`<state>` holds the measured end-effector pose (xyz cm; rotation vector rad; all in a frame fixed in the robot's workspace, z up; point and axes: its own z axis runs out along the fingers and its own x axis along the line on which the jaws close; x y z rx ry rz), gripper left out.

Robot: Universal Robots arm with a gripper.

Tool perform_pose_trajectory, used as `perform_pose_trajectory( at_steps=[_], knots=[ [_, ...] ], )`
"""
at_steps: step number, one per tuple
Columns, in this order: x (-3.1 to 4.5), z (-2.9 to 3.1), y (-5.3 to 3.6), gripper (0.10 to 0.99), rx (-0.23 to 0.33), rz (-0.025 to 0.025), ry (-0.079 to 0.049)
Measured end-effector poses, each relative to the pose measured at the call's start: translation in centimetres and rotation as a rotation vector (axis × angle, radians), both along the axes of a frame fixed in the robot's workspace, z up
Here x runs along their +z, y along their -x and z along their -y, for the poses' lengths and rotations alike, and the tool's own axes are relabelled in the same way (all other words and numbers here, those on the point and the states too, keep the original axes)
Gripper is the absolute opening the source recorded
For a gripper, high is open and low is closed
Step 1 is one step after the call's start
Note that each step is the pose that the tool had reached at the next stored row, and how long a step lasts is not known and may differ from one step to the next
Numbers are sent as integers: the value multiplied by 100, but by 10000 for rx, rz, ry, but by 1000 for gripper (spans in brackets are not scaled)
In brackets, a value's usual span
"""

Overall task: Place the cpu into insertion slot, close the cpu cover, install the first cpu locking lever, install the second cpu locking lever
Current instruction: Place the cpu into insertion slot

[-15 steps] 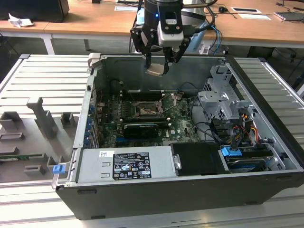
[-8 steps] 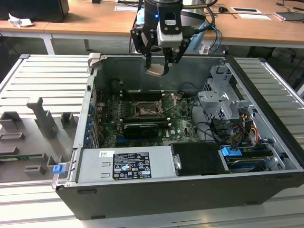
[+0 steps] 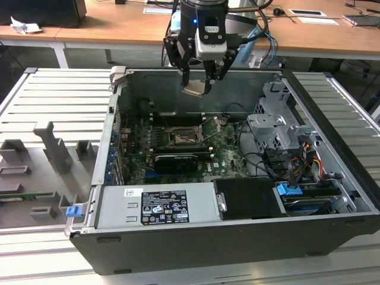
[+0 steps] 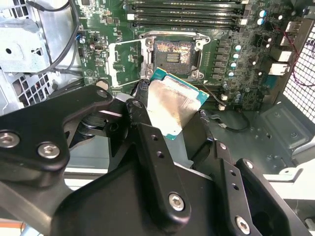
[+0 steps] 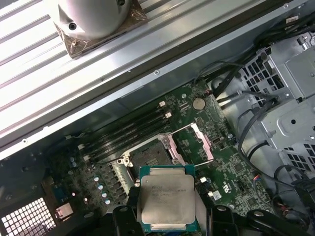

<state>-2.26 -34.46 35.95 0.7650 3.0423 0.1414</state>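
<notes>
My gripper (image 3: 199, 80) hangs above the open computer case and is shut on the cpu (image 3: 196, 89), a pale silver square chip on a green carrier. In both wrist views the cpu (image 4: 172, 103) (image 5: 166, 199) sits between the black fingers (image 4: 142, 123), held well above the motherboard. The insertion slot (image 4: 174, 53) (image 5: 150, 155) (image 3: 181, 138) lies open and dark just beyond the chip's edge, with nothing in it. The cpu cover (image 4: 129, 58) (image 5: 192, 142) is swung open beside the slot. A thin locking lever (image 3: 209, 129) stands raised next to the socket.
Long black memory slots (image 4: 187, 14) run beside the socket. A metal drive cage (image 3: 276, 127) with cables stands at the exterior view's right, and the power supply (image 3: 160, 205) lies along the case's near side. Grey fixtures (image 3: 53, 148) sit on the ribbed table at the exterior view's left.
</notes>
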Motion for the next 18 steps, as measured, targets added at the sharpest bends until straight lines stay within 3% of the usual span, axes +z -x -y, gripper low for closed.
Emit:
perform_pose_trajectory(
  at_steps=[18],
  knots=[
    [-28,0,0,525,-372,0,0]
  ],
)
